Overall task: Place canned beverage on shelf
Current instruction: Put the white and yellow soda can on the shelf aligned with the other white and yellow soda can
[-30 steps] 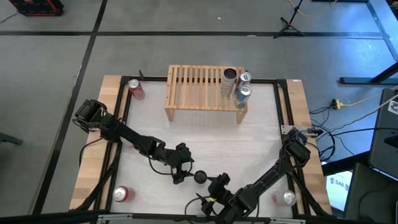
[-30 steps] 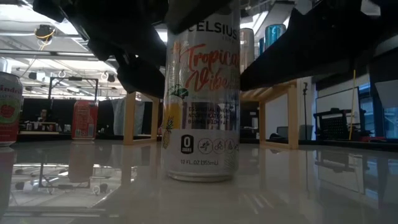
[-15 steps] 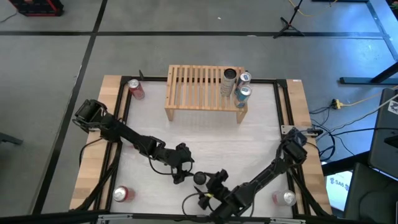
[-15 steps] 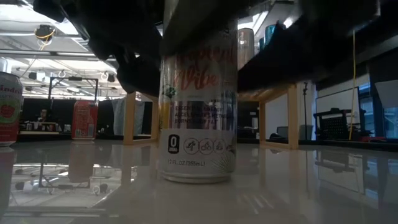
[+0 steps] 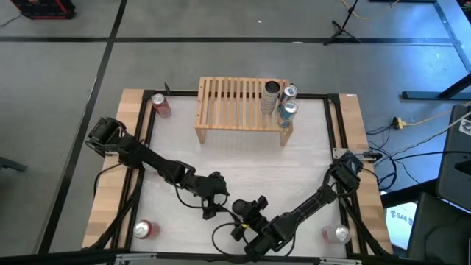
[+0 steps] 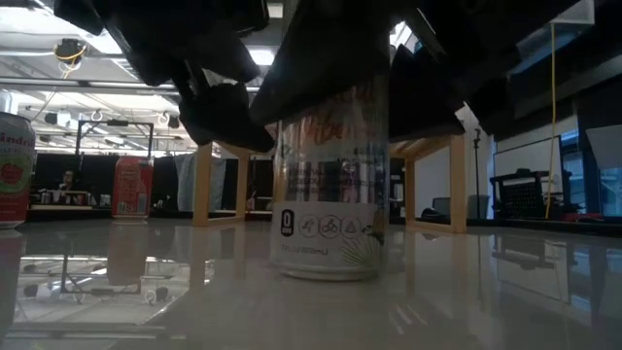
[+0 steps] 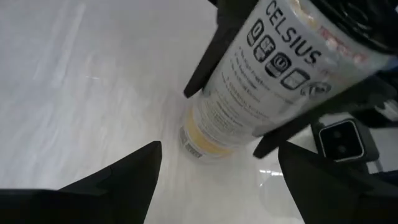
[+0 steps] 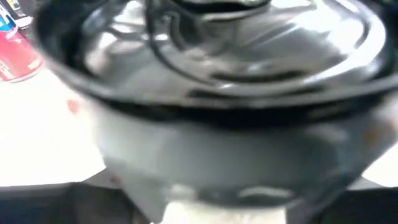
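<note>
Grasp step in hand: right gripper (image 5: 241, 213) down over the upright Celsius can (image 6: 330, 185) at the near middle of the table (image 5: 309, 169), dark fingers (image 7: 208, 56) flanking the can body, firm closure not confirmable. Left gripper (image 5: 212, 197) just beside the can, jaws spread, nothing held. Next move, by judgement: full closure on the can, straight lift, then carry to the bare slats of the shelf (image 5: 228, 103) at the far edge, well apart, left of the cans (image 5: 280, 99) already there.

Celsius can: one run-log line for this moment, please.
target: Celsius can upright on table | right gripper around it, grip unconfirmed | left gripper open beside it | shelf holds three cans at its right end
</note>
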Robot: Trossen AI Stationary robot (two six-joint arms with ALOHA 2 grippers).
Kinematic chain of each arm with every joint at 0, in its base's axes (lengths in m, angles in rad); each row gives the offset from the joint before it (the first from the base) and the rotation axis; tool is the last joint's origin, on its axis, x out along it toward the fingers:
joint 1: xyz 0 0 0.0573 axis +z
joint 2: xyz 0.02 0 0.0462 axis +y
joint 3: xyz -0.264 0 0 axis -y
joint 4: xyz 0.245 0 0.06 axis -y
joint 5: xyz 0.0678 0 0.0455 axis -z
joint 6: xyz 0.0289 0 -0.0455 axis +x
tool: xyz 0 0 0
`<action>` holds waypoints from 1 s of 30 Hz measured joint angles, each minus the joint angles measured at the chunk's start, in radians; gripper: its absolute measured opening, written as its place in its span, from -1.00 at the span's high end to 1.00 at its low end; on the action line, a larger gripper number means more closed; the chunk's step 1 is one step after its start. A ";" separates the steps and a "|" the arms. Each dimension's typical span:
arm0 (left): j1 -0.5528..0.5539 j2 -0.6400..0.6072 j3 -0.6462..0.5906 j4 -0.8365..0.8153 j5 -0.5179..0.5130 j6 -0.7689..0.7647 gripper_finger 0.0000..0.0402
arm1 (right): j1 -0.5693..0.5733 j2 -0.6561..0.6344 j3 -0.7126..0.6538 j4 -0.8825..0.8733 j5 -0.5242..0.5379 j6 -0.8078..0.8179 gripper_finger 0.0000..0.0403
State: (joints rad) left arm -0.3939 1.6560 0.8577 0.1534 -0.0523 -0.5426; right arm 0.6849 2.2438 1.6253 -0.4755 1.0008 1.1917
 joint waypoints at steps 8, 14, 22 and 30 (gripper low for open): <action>0.002 -0.169 0.000 -0.173 0.037 0.035 -0.59 | -0.001 -0.093 -0.002 -0.090 -0.020 -0.025 -0.12; 0.003 -0.361 0.000 -0.324 0.013 0.040 -0.59 | -0.052 -0.241 0.000 -0.178 -0.001 -0.083 -0.12; 0.003 -0.552 0.000 -0.495 -0.003 0.064 -0.59 | -0.201 -0.432 0.001 -0.303 0.012 -0.205 -0.12; 0.001 -0.658 0.000 -0.566 -0.048 0.066 -0.59 | -0.365 -0.531 0.001 -0.508 0.030 -0.202 -0.12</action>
State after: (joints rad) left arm -0.3928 0.9981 0.8581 -0.4126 -0.1005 -0.4767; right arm 0.3203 1.7129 1.6260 -0.9833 1.0306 0.9901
